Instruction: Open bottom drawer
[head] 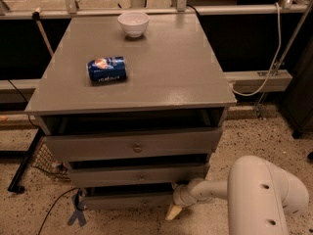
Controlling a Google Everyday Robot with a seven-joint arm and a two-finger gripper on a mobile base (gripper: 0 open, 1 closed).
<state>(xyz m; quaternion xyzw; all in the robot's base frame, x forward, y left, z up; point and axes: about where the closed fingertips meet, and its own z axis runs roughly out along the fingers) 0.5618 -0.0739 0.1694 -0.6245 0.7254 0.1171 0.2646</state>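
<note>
Near the back edge of your worktop (166, 72): white bowl (133, 23); blue can (107, 69) lies toward the left edge. Lowest, just above speckled floor (244, 131), the bottom drawer (124, 199). At its right end, the gripper (173, 210); it is fully open.

looks like a lab or workshop: speckled floor (259, 131), metal rail (244, 9), loose cable (277, 28); gripper (173, 211) low beside bottom drawer (127, 200).

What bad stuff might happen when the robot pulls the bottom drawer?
The end effector sits low by the right corner of the bottom drawer, away from its centre, so it may slip off or pull crooked. The blue can lies on its side on the cabinet top; a jolt might roll it.
</note>
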